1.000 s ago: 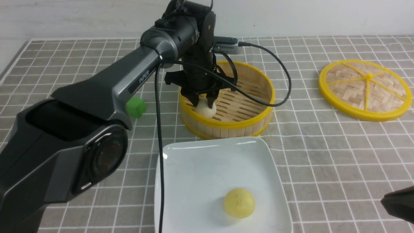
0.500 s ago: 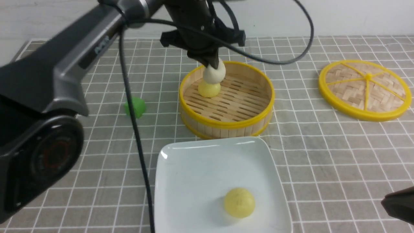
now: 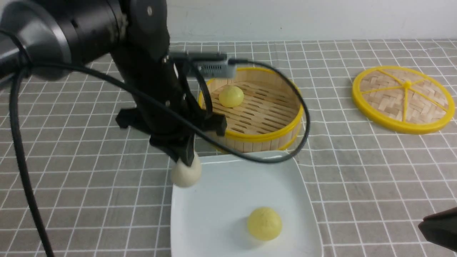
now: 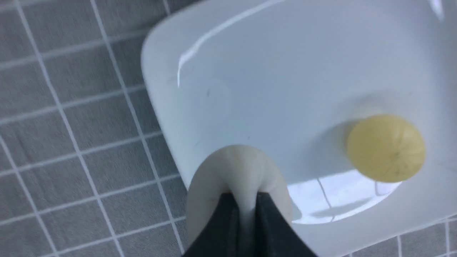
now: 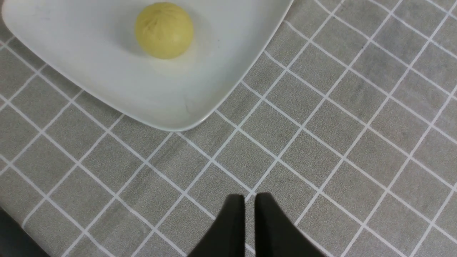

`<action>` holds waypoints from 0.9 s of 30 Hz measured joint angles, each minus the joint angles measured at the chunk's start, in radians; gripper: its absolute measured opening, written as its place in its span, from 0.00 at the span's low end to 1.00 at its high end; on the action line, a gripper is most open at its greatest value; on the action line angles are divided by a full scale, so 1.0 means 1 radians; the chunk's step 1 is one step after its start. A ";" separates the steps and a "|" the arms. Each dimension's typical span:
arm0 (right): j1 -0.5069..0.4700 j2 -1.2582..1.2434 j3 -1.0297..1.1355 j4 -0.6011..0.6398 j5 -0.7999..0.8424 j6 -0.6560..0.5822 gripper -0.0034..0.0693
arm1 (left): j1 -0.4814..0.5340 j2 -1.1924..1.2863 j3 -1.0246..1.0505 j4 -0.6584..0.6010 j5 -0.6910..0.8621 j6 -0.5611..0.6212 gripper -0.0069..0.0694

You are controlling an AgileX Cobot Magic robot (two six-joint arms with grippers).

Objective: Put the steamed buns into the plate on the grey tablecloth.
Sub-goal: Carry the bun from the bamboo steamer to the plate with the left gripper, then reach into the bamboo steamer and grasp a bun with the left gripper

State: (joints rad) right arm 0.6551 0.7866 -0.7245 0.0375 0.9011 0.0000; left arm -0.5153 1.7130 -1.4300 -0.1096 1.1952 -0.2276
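L claw (image 3: 187,162): narrow, tips pinching the top of the white bun (image 3: 185,174). The wrist view shows dough creased between the two tips (image 4: 246,210).
Change: a sec ago this claw was down in the steamer closing on that bun. Then it lifted the bun, and now it has swung over toward me, to the plate's edge.
Meaning: I reckon bun no. 2 is nearly delivered. It needs a nudge toward 3 o'clock, then a release.
White bun vs claw: hangs at 6 o'clock right under the tips, touching them. It's clear of the cloth, over the plate's 10 o'clock corner and half over the rim.
Plate (image 3: 228,178): sits on the grey tablecloth (image 3: 357,178) covering the desk, just beside the steamer.
Yellow bun (image 3: 264,223): already on the plate, approx 4 o'clock from the L claw, well apart from the white bun.
Steamer (image 3: 264,137): 2nd yellow bun (image 3: 231,96) left inside, approx 1 o'clock from the L claw. It's the last to fetch.
Lid (image 3: 403,100): flat on the cloth, far off at 2 o'clock.
R claw (image 5: 249,203): narrow, tips almost together w/ nothing between, over bare cloth near the plate's corner.
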 joint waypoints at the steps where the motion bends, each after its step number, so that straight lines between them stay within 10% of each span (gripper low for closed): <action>1: 0.000 0.000 0.000 0.001 0.000 0.000 0.14 | 0.000 0.005 0.048 -0.013 -0.045 0.001 0.13; 9: 0.000 0.000 0.000 0.001 0.000 0.000 0.15 | 0.000 0.045 0.130 -0.047 -0.245 0.004 0.18; 20: 0.000 0.000 0.000 0.001 0.000 0.000 0.16 | 0.000 0.122 0.114 -0.061 -0.294 0.005 0.67; 27: 0.000 0.000 0.000 -0.001 -0.001 0.000 0.17 | 0.000 0.127 -0.158 -0.018 -0.184 0.005 0.80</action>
State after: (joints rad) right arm 0.6551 0.7866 -0.7245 0.0365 0.8997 0.0000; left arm -0.5153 1.8396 -1.5883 -0.1279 1.0116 -0.2229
